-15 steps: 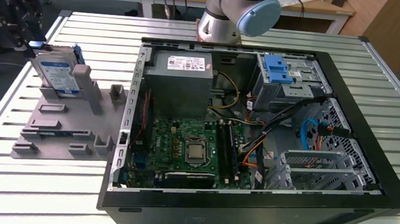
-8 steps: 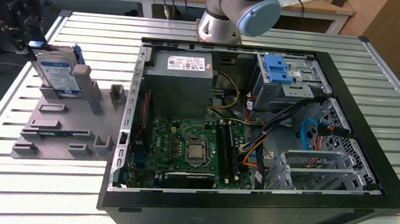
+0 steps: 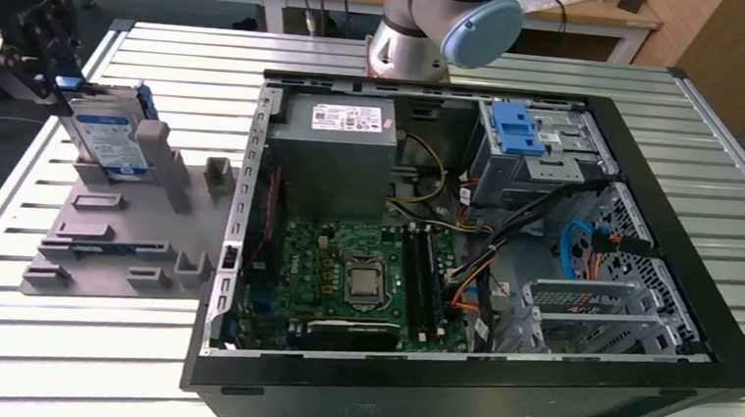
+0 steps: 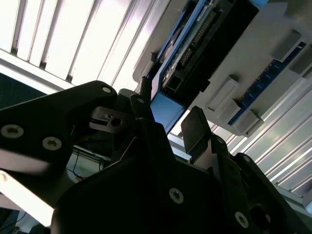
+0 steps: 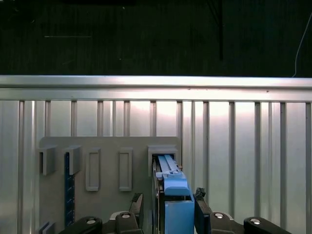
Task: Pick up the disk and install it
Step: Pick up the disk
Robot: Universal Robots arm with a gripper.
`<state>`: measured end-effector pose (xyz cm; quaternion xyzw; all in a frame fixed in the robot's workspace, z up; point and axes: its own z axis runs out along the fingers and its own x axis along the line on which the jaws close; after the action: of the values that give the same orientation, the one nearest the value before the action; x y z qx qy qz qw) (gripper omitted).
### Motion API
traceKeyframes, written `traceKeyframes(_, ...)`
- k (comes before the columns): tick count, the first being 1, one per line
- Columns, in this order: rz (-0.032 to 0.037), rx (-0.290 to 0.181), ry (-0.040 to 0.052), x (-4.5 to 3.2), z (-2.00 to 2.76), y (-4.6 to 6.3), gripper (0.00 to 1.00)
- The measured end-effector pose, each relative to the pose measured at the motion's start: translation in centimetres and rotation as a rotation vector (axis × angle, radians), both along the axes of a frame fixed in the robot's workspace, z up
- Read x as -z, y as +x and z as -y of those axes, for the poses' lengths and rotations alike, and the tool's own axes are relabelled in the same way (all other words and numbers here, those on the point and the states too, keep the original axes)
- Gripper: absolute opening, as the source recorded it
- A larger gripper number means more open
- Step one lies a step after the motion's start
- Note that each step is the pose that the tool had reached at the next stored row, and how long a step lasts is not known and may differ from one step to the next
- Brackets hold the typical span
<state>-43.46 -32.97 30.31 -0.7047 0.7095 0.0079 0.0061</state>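
Observation:
The disk (image 3: 109, 141) stands on edge in a slot of the grey holder plate (image 3: 107, 249) at the exterior view's left, its blue-and-white label facing out. My black gripper (image 3: 63, 84) is at the disk's top edge. In the first wrist view the disk's blue frame (image 5: 168, 165) lies between my two fingers (image 5: 138, 204), with a small gap on one side. The gripper (image 5: 169, 200) is open around it. The second wrist view has the disk's circuit board side (image 4: 200, 44) ahead of the gripper (image 4: 168, 117).
An open computer case (image 3: 682, 289) lies to the exterior view's right of the holder, with a grey power supply box (image 3: 338, 137), a motherboard (image 3: 355, 276) and a drive cage with a blue latch (image 3: 522, 135). The slatted metal table (image 3: 22, 341) ends just beyond the holder.

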Motion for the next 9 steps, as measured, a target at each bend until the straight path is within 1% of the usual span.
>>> traceKeyframes(6, 0.0, 0.0, 0.0011, 0.38, -0.07, 0.0, 0.52)
traceKeyframes(7, -0.0001, 0.0, 0.001, 0.49, -0.16, 0.0, 0.52)
traceKeyframes(8, 0.0001, 0.0, 0.0012, 0.72, -0.35, 0.0, 0.52)
traceKeyframes(9, -0.0001, 0.0, 0.0011, 0.87, -0.36, 0.0, 0.52)
